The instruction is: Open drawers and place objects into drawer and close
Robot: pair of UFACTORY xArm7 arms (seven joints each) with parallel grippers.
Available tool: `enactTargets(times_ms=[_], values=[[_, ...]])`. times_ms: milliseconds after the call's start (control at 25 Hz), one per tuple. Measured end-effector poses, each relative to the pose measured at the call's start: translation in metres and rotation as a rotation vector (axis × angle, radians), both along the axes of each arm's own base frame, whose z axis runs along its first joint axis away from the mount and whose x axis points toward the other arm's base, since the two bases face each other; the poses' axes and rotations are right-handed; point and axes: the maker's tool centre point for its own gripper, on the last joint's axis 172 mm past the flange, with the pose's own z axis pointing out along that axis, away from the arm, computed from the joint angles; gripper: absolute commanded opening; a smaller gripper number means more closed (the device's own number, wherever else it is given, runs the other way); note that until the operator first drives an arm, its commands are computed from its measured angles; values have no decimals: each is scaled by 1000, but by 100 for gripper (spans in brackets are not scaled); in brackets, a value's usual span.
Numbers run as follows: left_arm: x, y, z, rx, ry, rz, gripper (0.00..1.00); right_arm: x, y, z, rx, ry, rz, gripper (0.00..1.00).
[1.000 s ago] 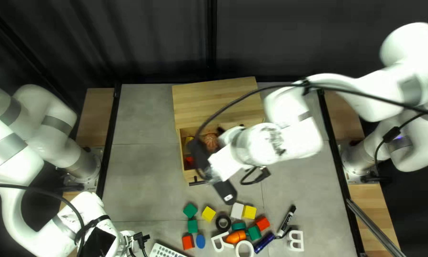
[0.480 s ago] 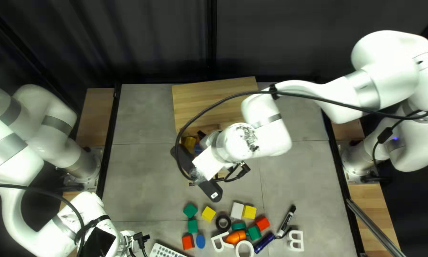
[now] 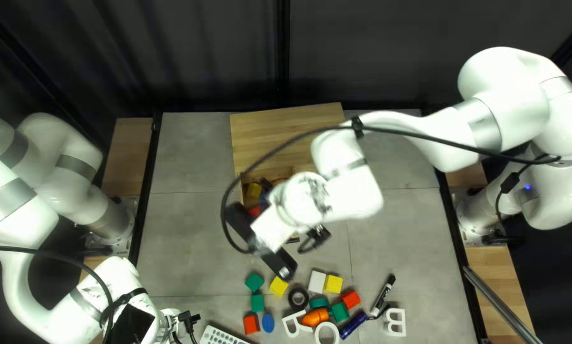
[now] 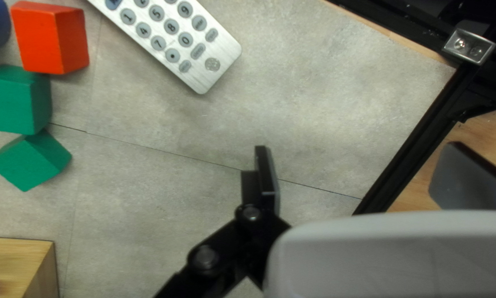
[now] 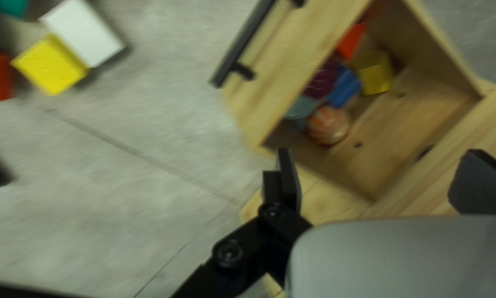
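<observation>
Drawer (image 5: 284, 66) open, presumably for filling; ball (image 5: 328, 126), yellow block (image 5: 374, 72) inside. White block (image 5: 83, 33), remote (image 4: 173, 33) outside, on tabletop (image 3: 184, 242). Right pincer (image 5: 379, 165) released, empty, near drawer, likely for next pickup. Left pincer (image 4: 361, 163) spread, empty, apparently aside for clearance.

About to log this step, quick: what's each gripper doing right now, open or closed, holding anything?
Left gripper: open, holding nothing.
Right gripper: open, holding nothing.
</observation>
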Motion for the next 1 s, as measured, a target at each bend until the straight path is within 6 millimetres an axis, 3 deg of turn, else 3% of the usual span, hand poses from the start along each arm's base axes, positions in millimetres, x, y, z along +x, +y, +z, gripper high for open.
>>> enactTargets(times_ms=[120, 280, 480, 720, 1000], values=[[0, 0, 0, 0, 0, 0, 100, -38, 39, 0, 23, 25, -23, 100], [0, 0, 0, 0, 0, 0, 100, -73, 85, -5, 21, 33, -55, 100], [0, 0, 0, 0, 0, 0, 100, -98, 127, -48, 48, 1, -51, 100], [0, 0, 0, 0, 0, 0, 100, -114, 128, -103, 100, -24, -32, 100], [0, 0, 0, 0, 0, 0, 100, -108, 109, -134, 140, -1, -73, 100]])
